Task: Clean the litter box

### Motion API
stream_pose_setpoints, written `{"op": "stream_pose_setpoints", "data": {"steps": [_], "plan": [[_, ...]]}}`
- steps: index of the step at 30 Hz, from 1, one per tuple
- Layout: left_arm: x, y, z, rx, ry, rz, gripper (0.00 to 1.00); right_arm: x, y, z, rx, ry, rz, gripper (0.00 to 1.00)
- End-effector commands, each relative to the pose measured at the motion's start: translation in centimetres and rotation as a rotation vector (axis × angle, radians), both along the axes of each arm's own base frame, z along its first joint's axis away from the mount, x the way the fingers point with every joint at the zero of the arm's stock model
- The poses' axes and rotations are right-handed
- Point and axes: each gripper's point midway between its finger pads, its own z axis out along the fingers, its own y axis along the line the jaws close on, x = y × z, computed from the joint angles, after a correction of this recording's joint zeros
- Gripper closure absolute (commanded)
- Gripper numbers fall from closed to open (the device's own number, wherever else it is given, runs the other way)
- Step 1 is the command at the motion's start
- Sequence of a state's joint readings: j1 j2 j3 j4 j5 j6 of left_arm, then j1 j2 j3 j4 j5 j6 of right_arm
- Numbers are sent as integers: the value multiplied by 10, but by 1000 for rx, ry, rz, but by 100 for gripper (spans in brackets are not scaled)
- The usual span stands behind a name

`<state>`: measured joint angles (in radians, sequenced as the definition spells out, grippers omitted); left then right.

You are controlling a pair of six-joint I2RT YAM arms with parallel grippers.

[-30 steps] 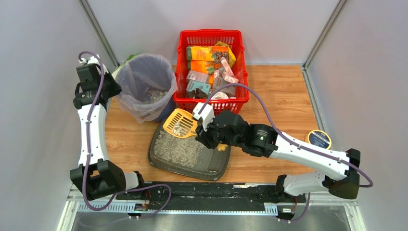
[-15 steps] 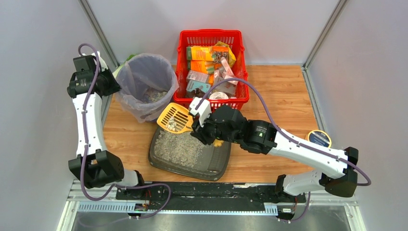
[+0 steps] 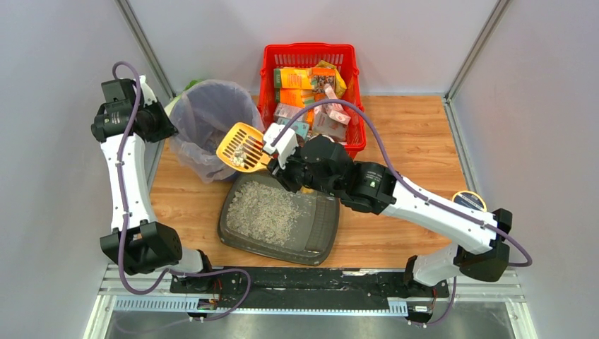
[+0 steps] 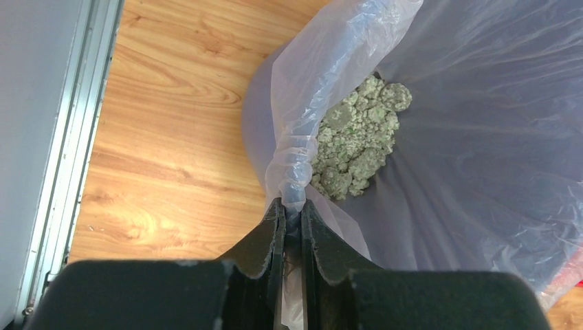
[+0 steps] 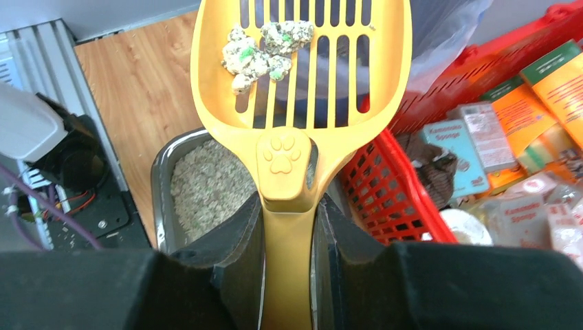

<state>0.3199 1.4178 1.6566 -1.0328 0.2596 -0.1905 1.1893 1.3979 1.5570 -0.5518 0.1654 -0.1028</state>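
Note:
The dark grey litter box point(image 3: 321, 229) point(image 5: 162, 165) lies on the wooden table near the front, holding pale gravelly litter point(image 3: 263, 210). My right gripper point(image 3: 280, 161) point(image 5: 289, 206) is shut on the handle of a yellow slotted scoop point(image 3: 239, 147) point(image 5: 302, 62). The scoop carries a few pale clumps point(image 5: 265, 48) and hangs between the litter box and the rim of the bag-lined bin point(image 3: 212, 127). My left gripper point(image 3: 157, 121) point(image 4: 291, 210) is shut on the bin bag's rim point(image 4: 292, 155) at the bin's left side. Greenish clumps point(image 4: 357, 141) lie inside the bag.
A red mesh basket point(image 3: 311, 56) point(image 5: 385, 179) full of packets stands behind the litter box, close to the right arm. A round tin point(image 3: 467, 203) sits at the table's right edge. Grey walls enclose the table on three sides.
The right arm has lifted the scoop out of the litter box and carried it back and left to the bin's rim. The left arm has shifted slightly left, still holding the bag.

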Motion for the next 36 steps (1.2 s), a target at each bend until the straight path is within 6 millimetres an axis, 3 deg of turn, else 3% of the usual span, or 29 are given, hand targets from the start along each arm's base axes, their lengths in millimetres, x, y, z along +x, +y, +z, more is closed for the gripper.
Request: {"op": "stream_pose_setpoints", "data": {"steps": [1, 2, 6, 11, 12, 13, 14, 19, 20, 22, 23, 27, 32, 34, 35, 36], "plan": [[-4, -22, 37, -22, -117, -121, 100, 27, 12, 43, 64, -136, -26, 100], [-5, -23, 38, -23, -122, -124, 100, 33, 11, 54, 67, -160, -35, 100], [-4, -27, 27, -45, -121, -135, 100, 55, 17, 60, 36, -199, -46, 100], [-2, -31, 18, -51, -164, -154, 100, 94, 30, 46, -76, -291, -72, 100], [-2, -30, 17, -46, -170, -150, 100, 104, 29, 55, -99, -342, -92, 100], [-1, -29, 14, -39, -175, -146, 100, 113, 36, 42, -140, -353, -95, 100], [-3, -28, 16, -28, -191, -136, 100, 122, 37, 43, -153, -380, -110, 100], [-3, -22, 9, 7, -229, -106, 100, 147, 51, 34, -253, -540, -99, 100], [-4, -20, 8, 18, -234, -94, 100, 152, 54, 41, -266, -610, -101, 100], [-5, -18, 1, 22, -227, -84, 100, 156, 53, 37, -305, -677, -106, 100], [-6, -19, 0, 19, -222, -83, 100, 158, 55, 50, -301, -759, -115, 100], [-6, -23, -3, -1, -223, -97, 100, 154, 57, 60, -354, -970, -107, 100], [-7, -25, -7, -17, -212, -103, 100, 152, 63, 52, -518, -1166, -122, 100], [-7, -25, -6, -15, -215, -102, 100, 153, 62, 41, -611, -1259, -135, 100], [-7, -25, -7, -16, -213, -102, 100, 150, 61, 54, -574, -1306, -182, 100], [-7, -25, -7, -16, -213, -103, 100, 148, 63, 49, -591, -1334, -175, 100]]}}
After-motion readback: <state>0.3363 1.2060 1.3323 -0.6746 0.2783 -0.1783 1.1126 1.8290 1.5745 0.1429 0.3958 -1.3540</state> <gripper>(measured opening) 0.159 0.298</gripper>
